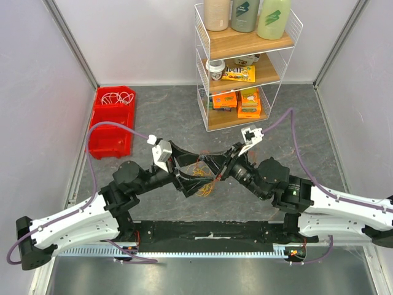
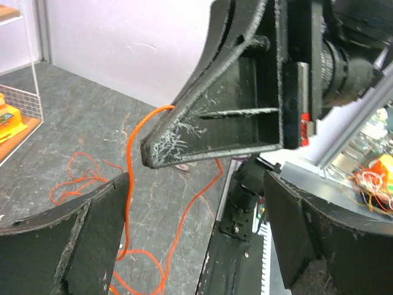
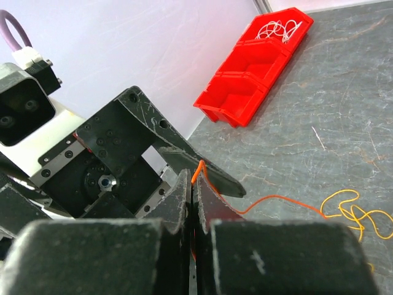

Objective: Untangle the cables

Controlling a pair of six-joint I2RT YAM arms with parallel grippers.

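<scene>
Orange cable (image 2: 128,184): in my left wrist view it passes behind the left gripper (image 2: 196,184)'s near finger and runs off the bottom edge, so I can't see its end.
Right gripper (image 3: 193,184): the orange cable slips in between its pressed-together fingers, and I lose it there.
Tangle from above: both grippers cover most of the cables (image 1: 207,187), so I can't tell which strand crosses which.
Yellow cable (image 3: 359,215): cut off by the right edge of my right wrist view.
White cables (image 1: 118,97): in the red bin (image 1: 101,144), too small for me to count.
Bottles (image 1: 245,15): tops cut off by the upper edge.
</scene>
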